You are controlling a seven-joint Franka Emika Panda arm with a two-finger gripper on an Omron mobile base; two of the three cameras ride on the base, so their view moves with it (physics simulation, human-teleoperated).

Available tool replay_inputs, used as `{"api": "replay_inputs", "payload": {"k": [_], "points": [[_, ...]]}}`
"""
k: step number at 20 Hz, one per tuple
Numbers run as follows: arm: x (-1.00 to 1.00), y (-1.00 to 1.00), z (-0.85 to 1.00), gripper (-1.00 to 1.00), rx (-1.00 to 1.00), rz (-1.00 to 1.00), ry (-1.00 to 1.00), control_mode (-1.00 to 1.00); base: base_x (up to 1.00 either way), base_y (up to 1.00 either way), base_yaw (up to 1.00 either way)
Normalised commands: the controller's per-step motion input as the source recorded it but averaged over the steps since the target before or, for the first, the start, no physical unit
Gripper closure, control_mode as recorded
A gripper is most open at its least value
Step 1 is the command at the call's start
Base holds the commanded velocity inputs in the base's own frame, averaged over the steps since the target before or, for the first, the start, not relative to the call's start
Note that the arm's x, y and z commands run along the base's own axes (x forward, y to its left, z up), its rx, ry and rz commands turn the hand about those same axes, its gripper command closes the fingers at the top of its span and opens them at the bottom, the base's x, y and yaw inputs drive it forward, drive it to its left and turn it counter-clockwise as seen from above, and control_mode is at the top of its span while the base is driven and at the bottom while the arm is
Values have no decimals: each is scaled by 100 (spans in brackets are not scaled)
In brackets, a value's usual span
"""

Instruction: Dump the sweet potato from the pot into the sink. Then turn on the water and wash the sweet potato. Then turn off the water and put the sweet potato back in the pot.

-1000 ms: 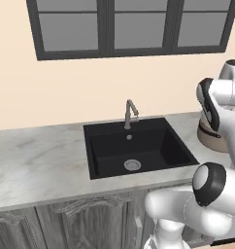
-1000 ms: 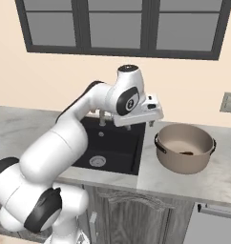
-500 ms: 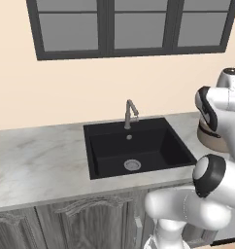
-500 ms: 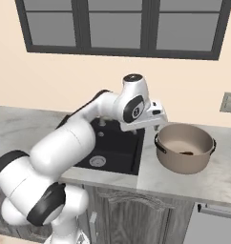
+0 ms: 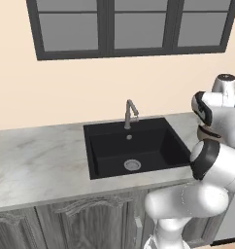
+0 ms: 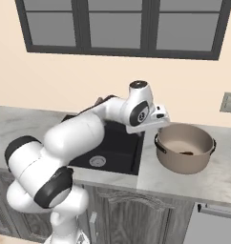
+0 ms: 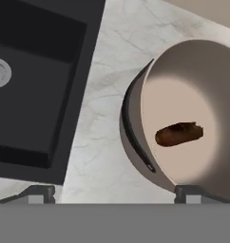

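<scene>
Your potato lies inside the pot at the right of the hand view, on the counter beside the sink. Your jaws stand open, fingertips low in frame, touching nothing.

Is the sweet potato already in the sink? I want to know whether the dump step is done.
No, the sweet potato lies inside the pot on the counter, beside the sink.

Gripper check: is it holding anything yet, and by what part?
Nothing is held. The gripper is open above the counter beside the pot; the sweet potato lies inside the pot.
</scene>
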Motion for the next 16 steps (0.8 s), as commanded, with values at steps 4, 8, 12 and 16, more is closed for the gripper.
{"api": "replay_inputs", "payload": {"k": [4,8,12,16], "points": [[35,-16,-27,-100,0,0,0,-100,0,0,0],[33,-15,-24,-100,0,0,0,-100,0,0,0],[31,-13,-20,-100,0,0,0,-100,0,0,0],[30,-18,-23,-100,0,0,0,-100,0,0,0]]}}
